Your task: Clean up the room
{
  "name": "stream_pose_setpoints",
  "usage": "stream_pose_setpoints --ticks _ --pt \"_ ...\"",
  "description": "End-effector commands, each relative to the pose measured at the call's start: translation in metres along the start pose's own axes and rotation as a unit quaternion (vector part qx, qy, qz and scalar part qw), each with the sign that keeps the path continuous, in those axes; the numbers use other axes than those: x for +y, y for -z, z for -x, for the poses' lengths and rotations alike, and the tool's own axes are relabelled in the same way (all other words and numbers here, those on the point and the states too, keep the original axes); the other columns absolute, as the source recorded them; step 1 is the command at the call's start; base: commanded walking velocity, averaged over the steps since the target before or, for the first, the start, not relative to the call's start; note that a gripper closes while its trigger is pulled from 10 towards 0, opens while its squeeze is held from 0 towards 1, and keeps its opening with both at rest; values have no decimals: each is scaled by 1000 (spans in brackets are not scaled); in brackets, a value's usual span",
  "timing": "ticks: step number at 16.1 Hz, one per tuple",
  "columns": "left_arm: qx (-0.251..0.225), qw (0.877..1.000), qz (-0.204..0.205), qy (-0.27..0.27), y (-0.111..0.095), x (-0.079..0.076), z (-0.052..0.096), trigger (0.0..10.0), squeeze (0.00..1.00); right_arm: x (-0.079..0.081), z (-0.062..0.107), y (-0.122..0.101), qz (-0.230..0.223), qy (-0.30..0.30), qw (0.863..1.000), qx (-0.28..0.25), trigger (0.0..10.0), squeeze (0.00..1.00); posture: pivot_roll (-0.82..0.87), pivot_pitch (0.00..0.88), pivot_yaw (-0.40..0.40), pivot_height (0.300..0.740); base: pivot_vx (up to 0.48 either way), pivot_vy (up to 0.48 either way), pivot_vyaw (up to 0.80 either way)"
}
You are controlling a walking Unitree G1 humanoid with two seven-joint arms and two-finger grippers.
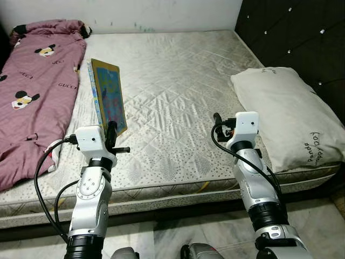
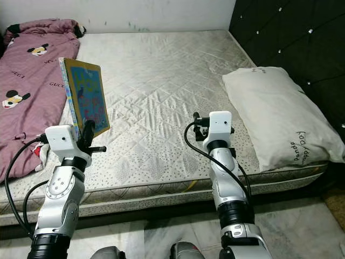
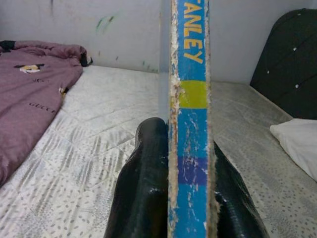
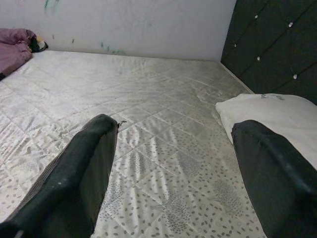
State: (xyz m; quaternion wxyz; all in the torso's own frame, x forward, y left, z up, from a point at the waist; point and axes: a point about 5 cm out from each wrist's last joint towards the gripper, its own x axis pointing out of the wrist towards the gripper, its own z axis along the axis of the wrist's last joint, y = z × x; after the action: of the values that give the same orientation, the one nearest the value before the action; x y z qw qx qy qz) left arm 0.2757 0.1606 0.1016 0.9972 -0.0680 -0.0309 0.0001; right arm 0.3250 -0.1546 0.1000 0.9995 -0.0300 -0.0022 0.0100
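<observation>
Robot stands at the side edge of a bare quilted mattress point(image 1: 178, 81), both arms raised over it. Far left: a maroon blanket point(image 1: 38, 91) with cartoon-mouse print lies crumpled along the left side of the mattress, reaching up to the wall; not folded or straightened. Next to it, the left gripper point(image 1: 111, 133) is clenched on a children's book point(image 1: 109, 96), held upright and clear of the mattress, cover toward the head camera, near the blanket's edge. Left wrist view confirms the grip: both black fingers point(image 3: 143, 193) press on either side of the worn blue spine point(image 3: 190, 148), lettering partly legible, the spine running straight up between them. Centre of the mattress carries nothing loose that I can make out. Right of centre, the right gripper point(image 4: 171, 178) hovers well above the mattress, released, fingers spread wide with nothing between them, just beside the pillow point(image 1: 285, 116). The white pillow lies on the right side of the mattress against the dark tufted headboard point(image 1: 302, 38), slightly askew, printed text at its near corner. Judgement on progress: early to middle. Book is picked up but has no visible destination in frame and is not yet put away; blanket and pillow appear untouched, so most tidying remains.
</observation>
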Motion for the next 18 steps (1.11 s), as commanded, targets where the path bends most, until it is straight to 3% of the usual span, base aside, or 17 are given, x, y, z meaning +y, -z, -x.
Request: stream_pose_setpoints --ticks 1,16,18 --pt "-22 1000 3 9 -9 -5 -5 10000 0 -1 -2 -2 3 -2 1000 -3 10000 0 -43 0 -11 740 0 -360 0" --pt "-24 1000 13 4 -10 -6 -8 10000 0 -3 -6 -4 8 -2 1000 -6 10000 0 -48 0 -15 740 0 -366 0" --pt "-30 999 23 3 -11 -6 -8 10000 0 -4 -6 -4 10 -1 1000 -7 10000 0 -50 0 -15 740 0 0 0"
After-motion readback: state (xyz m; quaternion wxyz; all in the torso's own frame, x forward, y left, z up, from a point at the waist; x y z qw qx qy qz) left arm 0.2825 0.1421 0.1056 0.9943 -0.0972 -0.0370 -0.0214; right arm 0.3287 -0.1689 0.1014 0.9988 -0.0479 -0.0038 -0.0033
